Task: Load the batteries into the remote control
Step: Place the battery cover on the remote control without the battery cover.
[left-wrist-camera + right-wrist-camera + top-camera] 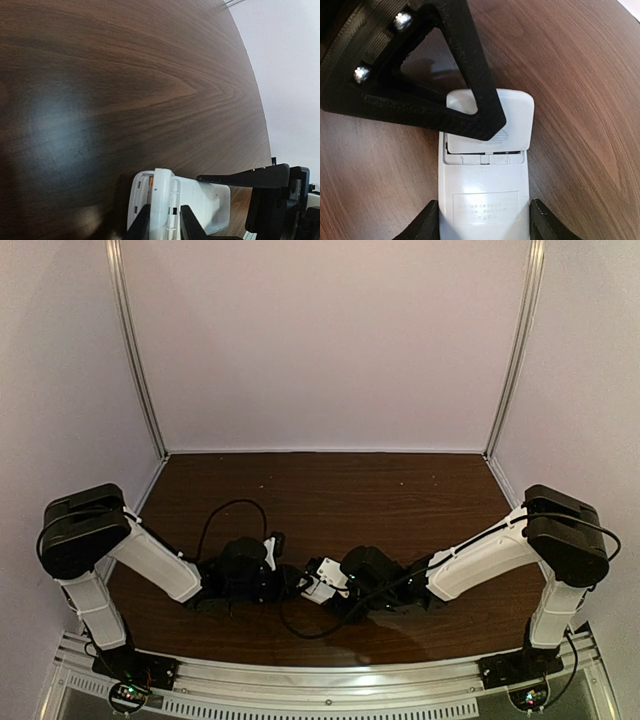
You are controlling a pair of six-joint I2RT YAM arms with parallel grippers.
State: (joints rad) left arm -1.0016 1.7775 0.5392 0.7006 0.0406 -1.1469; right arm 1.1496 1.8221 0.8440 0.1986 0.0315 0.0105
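On the dark wood-grain table point(580, 75), between the two wrists: remote control point(482, 195), white, lying back-up, with a faint embossed label panel on its plain rear face.

Battery cover point(516, 117): white with rounded corners, at the end of the remote control away from the label panel. It is not flush; a narrow dark gap shows along its edge nearer the label. In the left wrist view this end appears edge-on, with a thin orange streak point(151, 183) inside it, too small to identify.

Right gripper point(482, 222): black fingers, one on each long side of the remote control at the label end. Both press against the casing, clamped on it.

Left gripper point(162, 222): meets the remote control from the cover end. One black triangular finger point(420, 75), with two bright screws point(402, 21) in its base, lies across the cover, its tip over the cover's middle. From its own camera the two fingertips stand a little apart, with an upright white edge of the cover end between them. Whether they pinch it or only flank it cannot be told.

Left arm point(155, 560) and right arm point(480, 560): white links with black joints, sloping in toward the remote control from either side.

Black cables point(230, 508): looped over the table beside the remote control.

Pale enclosure walls point(330, 340): beyond the remote control.

Ribbed metal rail point(320, 680): on the near side of the remote control, carrying both arm bases.
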